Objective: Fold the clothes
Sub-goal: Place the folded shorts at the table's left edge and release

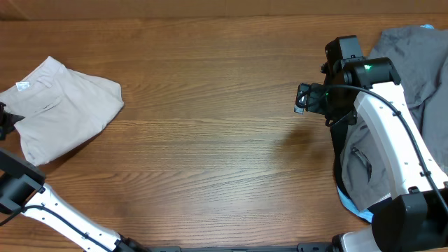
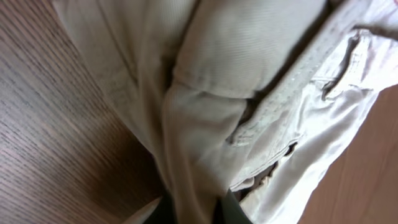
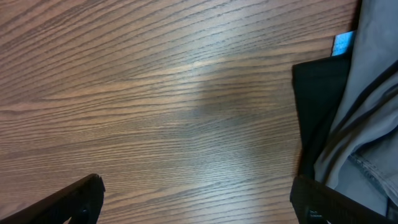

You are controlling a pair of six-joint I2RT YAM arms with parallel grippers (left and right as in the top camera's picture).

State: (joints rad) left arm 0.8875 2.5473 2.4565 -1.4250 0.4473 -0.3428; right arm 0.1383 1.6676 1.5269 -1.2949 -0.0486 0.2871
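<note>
Khaki shorts (image 1: 59,108) are folded into a flat, compact bundle at the far left of the wooden table (image 1: 210,140), small white tag (image 1: 22,87) showing near the top-left edge of the bundle. The left arm (image 1: 63,213) comes in from the bottom-left corner, and its white link angles up toward the edge of the shorts. On the left wrist cam, the left gripper (image 2: 196,211) has its two dark fingers (image 2: 233,208) close together with a fold of the beige fabric pinched between them. The rest of that view is mostly folds of fabric and wooden table, with some waistband stitching and a belt loop (image 2: 357,59). The right arm (image 1: 381,133) is over on the right side, reaching up and pointing left, well apart from the shorts. The right gripper (image 3: 198,186) is spread wide with nothing in it, hanging above bare wood. Just behind that arm there's a pile of gray clothes (image 1: 413,56) at the right edge of the table, with a bit of something blue (image 1: 350,203) poking out from under it near the bottom.
</note>
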